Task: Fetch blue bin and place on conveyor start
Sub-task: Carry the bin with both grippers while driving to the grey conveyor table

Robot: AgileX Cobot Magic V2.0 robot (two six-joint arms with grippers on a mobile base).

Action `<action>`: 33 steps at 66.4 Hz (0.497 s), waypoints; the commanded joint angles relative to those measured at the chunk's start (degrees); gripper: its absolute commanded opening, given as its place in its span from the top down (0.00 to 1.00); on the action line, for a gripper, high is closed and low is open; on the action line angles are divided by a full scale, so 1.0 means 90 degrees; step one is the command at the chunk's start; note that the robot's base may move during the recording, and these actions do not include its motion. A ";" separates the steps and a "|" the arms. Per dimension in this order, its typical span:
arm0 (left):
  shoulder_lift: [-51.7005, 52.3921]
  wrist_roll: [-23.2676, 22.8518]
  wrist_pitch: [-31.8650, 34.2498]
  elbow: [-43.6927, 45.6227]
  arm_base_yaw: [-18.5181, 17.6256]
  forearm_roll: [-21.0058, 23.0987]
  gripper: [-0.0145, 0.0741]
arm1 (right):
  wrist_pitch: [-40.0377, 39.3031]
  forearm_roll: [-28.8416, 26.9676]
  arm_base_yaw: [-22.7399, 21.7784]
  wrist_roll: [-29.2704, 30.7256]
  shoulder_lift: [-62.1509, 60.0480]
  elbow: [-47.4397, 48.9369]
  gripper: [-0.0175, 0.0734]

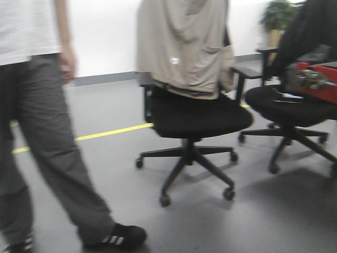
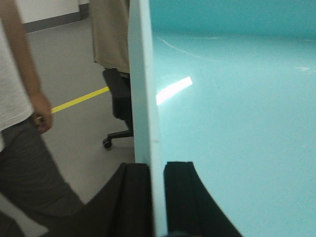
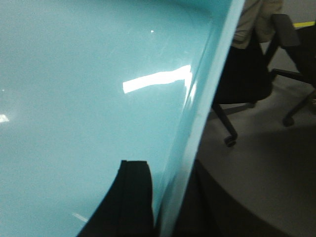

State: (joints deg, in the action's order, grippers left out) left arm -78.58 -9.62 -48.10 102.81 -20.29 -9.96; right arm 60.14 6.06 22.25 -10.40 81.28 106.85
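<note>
You've got the bin (image 2: 237, 123) pinched by its side walls, left gripper (image 2: 157, 197) and right gripper (image 3: 165, 205) each clamped over a rim. Only the conveyor's red end in sight, at the right edge. Watch it: person (image 1: 37, 132) close on your left, chairs (image 1: 195, 116) ahead. A bump could knock it loose.

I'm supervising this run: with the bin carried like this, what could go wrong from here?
The person is close in front; a collision is possible. The office chair stands ahead, perhaps in the path. The left gripper and right gripper pinch the blue bin only by its walls, so a jolt might shake it loose.
</note>
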 commanded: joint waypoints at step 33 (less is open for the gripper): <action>0.0067 -0.0004 0.0510 0.0068 -0.0047 0.0324 0.96 | -0.0368 -0.0386 0.0062 0.0208 -0.0050 0.0047 0.98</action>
State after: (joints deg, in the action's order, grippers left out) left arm -78.58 -9.62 -48.01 102.81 -20.29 -10.09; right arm 60.14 6.06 22.25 -10.40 81.28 106.85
